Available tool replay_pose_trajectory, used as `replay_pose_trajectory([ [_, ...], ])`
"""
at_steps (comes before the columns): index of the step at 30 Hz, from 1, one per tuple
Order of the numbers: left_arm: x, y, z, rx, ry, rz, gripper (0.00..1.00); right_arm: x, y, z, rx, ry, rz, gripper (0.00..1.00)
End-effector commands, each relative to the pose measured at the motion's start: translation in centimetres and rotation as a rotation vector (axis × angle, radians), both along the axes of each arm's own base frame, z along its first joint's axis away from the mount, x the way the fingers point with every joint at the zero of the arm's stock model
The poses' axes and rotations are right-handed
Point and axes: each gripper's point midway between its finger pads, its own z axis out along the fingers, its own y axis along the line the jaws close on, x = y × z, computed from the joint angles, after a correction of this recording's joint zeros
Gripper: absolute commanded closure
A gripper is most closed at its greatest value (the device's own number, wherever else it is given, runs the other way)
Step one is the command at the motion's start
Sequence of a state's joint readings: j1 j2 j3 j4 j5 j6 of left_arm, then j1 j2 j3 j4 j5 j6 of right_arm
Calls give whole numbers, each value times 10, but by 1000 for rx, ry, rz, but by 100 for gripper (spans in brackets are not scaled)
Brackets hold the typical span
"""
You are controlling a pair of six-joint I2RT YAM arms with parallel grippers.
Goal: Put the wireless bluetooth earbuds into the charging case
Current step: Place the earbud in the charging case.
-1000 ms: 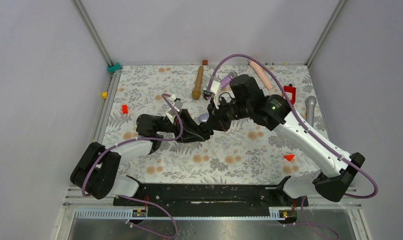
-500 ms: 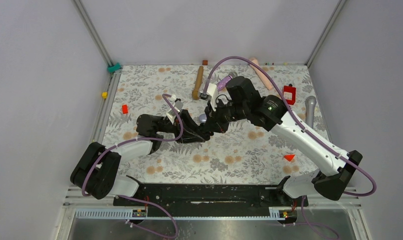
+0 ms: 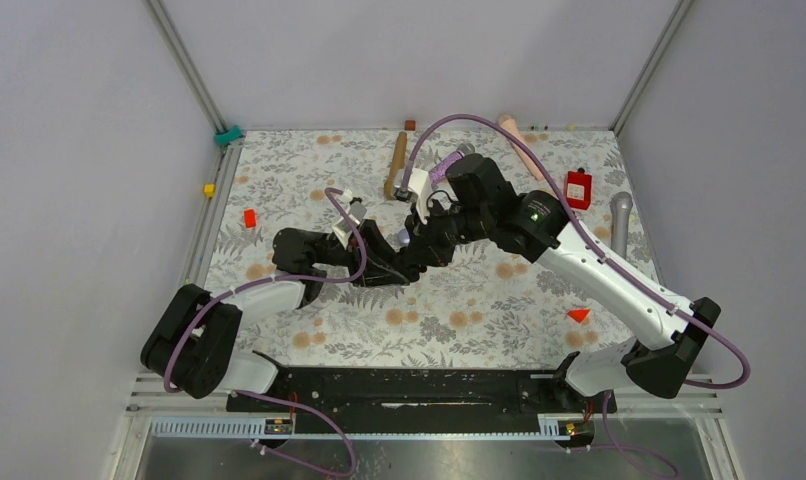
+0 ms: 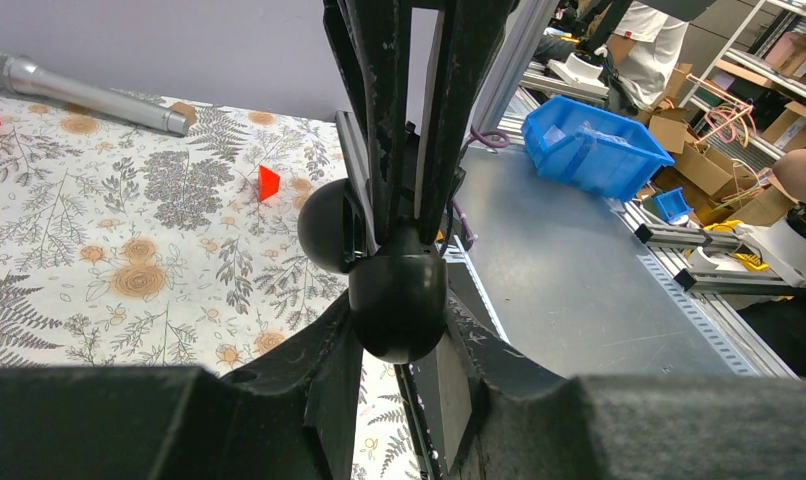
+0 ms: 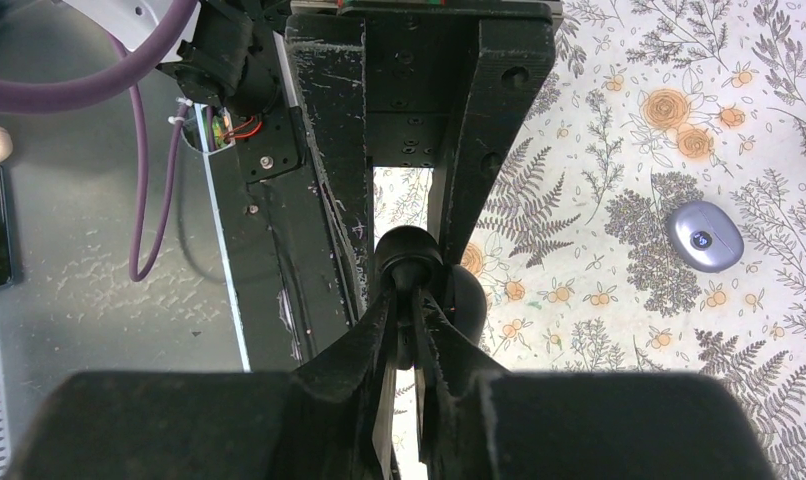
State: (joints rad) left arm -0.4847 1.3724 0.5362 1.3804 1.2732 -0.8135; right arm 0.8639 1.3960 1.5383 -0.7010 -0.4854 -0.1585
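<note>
Earbud: only a small dark piece shows, caught between the tips of the right hand. It is too black against the black fingers to make out its shape. Those fingers are drawn almost together on it, with just a thin slit of light lower down between them. The tips press against the top of a round black case, where the earbud meets it.

The left hand comes from the opposite side and pinches this black case between its two fingers, holding it above the desk. A second black dome sits right beside the case body and touches it. It looks like the opened lid, though I cannot tell for sure.

From above, both hands meet near the middle of the flowered desk, a little left of centre. A closed lilac case lies on the desk just on the far side of them. A silver microphone lies near the right edge, and a red triangle lies nearer, on the right. A brown stick lies towards the far edge, and a small red block sits well apart on the left.
</note>
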Motion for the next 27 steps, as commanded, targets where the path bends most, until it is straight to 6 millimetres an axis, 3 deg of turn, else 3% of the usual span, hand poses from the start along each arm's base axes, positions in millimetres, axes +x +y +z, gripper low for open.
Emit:
replay_pose_trajectory([
  [1, 0, -1, 18, -52, -83, 7, 100, 0, 2, 5, -14, -27, 6, 84],
  [27, -1, 0, 21, -57, -91, 8, 100, 1, 4, 3, -28, -27, 2, 79],
])
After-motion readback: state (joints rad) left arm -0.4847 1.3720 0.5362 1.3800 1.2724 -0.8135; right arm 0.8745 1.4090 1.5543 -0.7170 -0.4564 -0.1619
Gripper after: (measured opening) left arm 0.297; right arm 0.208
